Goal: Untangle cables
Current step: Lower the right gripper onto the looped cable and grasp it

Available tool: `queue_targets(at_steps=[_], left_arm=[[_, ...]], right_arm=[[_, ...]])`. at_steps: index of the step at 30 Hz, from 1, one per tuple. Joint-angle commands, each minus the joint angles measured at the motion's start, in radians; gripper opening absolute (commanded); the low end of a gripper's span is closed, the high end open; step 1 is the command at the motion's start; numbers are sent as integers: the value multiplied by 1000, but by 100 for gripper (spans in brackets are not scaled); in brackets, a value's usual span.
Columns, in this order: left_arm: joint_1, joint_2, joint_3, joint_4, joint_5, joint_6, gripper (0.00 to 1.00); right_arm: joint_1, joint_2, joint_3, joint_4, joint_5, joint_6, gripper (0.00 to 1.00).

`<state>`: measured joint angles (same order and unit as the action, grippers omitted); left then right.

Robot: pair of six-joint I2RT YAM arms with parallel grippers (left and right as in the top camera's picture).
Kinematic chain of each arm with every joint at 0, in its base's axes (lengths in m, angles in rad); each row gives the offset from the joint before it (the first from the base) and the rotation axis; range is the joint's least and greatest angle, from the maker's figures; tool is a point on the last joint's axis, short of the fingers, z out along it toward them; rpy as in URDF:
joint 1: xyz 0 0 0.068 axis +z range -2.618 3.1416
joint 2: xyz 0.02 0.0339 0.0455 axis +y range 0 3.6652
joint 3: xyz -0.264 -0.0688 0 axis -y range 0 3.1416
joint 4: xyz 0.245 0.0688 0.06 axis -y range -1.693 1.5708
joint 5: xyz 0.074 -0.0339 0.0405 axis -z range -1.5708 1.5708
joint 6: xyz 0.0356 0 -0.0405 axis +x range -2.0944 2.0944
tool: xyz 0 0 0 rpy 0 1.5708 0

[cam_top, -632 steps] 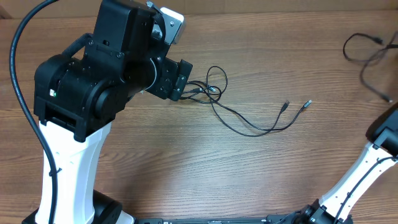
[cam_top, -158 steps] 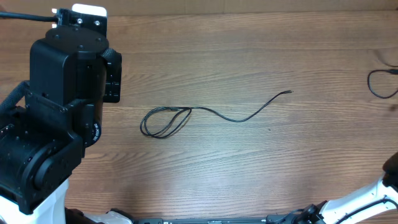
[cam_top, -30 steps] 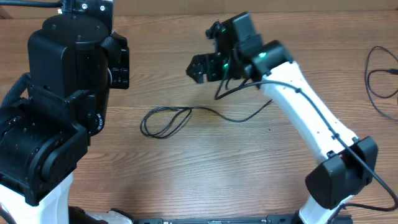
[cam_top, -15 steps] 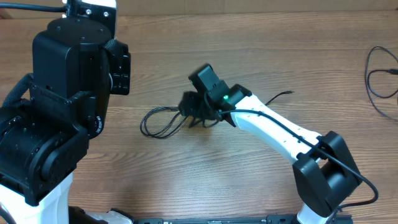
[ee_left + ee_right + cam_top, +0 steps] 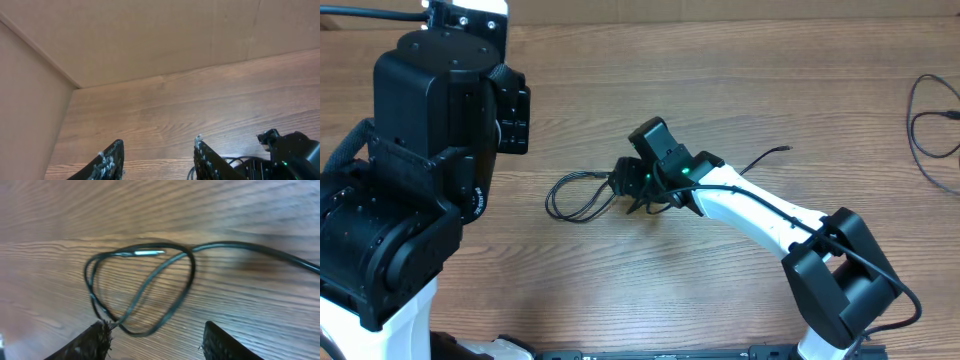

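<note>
Two cables lie on the wooden table (image 5: 650, 290). One cable (image 5: 582, 177) sits near the middle, with one end gathered into a small loop and the tail running off to the right to a free end. The second cable (image 5: 913, 128) lies well apart at the far right edge, only partly in view.

Two arms are in view. The right gripper (image 5: 623, 182) is down at the right side of the loop. In its wrist view the two fingers (image 5: 97, 340) stand apart with nothing pinched between them, and one tip is just beside the loop's strands (contact is unclear). One metallic plug (image 5: 145, 253) lies across the top of the loop.

The left gripper (image 5: 157, 160) hangs over bare wood at the left, its two fingers apart and holding nothing.
</note>
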<state>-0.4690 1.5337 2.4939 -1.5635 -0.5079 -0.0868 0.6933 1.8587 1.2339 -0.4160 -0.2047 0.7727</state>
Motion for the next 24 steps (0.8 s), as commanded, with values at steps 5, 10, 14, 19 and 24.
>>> queue_targets(at_steps=[5, 10, 14, 19, 24], left_arm=[[5, 4, 8, -2, 11, 5, 45], [5, 4, 8, -2, 10, 5, 45], [5, 4, 8, -3, 11, 5, 45], [5, 4, 8, -3, 10, 5, 45], [5, 4, 8, -3, 11, 5, 45]], right_arm=[[55, 18, -5, 50, 29, 5, 60], [73, 53, -4, 61, 27, 5, 60], [72, 72, -4, 65, 28, 5, 59], [72, 72, -5, 71, 29, 5, 59], [72, 75, -5, 71, 48, 4, 59]])
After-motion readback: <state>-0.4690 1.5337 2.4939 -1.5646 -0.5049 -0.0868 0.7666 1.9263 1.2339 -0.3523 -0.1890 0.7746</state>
